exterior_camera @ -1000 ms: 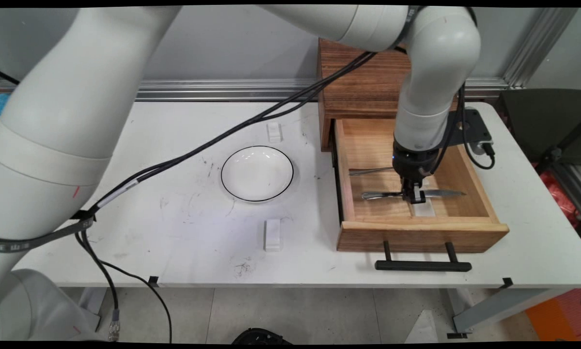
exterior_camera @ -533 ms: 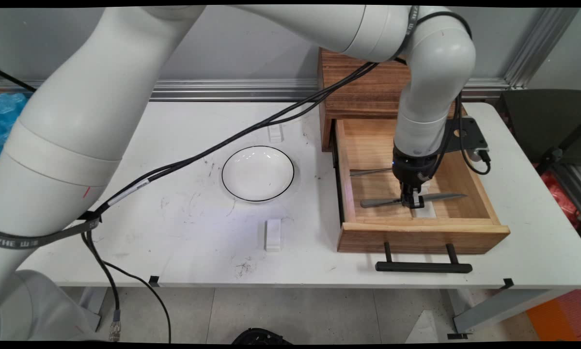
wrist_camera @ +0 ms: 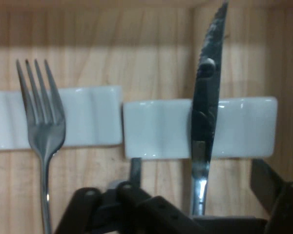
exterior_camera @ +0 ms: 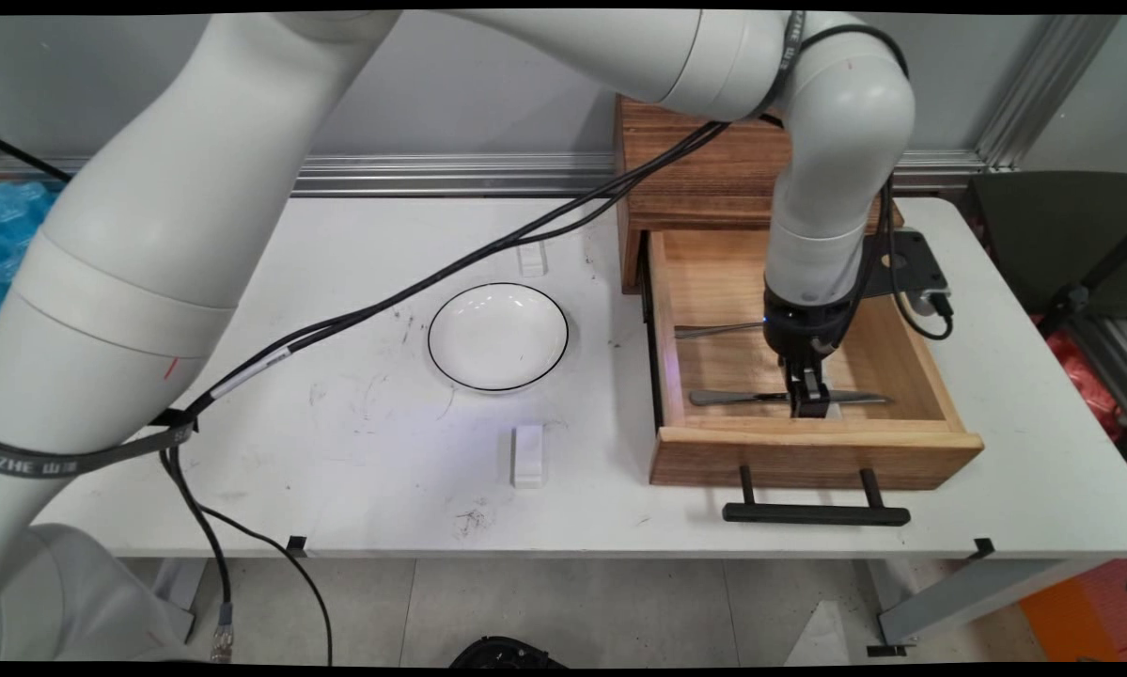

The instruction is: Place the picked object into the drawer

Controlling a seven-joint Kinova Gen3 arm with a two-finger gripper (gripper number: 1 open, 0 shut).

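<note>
End effector (exterior_camera: 810,406) down in the open wooden drawer (exterior_camera: 713,282), over a table knife (exterior_camera: 713,398).
Main view: the knife lies crosswise near the drawer's front wall, a fork (exterior_camera: 713,330) at 12 o'clock of it; a white plate (exterior_camera: 498,337) sits on the worktop (exterior_camera: 337,442) at 9 o'clock. Hand view: fingers (wrist_camera: 135,170) spread wide either side of the knife (wrist_camera: 205,117), which crosses a white rest (wrist_camera: 156,129); the fork (wrist_camera: 43,126) lies at 9 o'clock.

Pale wooden open drawer (exterior_camera: 713,282): light tan, straight grain. Dark brown wooden cabinet (exterior_camera: 704,160): streaked grain. Black bar drawer handle (exterior_camera: 815,513). Silver metal serrated knife (wrist_camera: 206,112): grey, dark mottled blade. Silver metal fork (wrist_camera: 43,131): plain grey. White ceramic cutlery rests (wrist_camera: 156,129). White round shallow dish (exterior_camera: 498,337): thin black rim. White table (exterior_camera: 356,423): dark scuffs. Black two-finger gripper (exterior_camera: 810,400).
</note>
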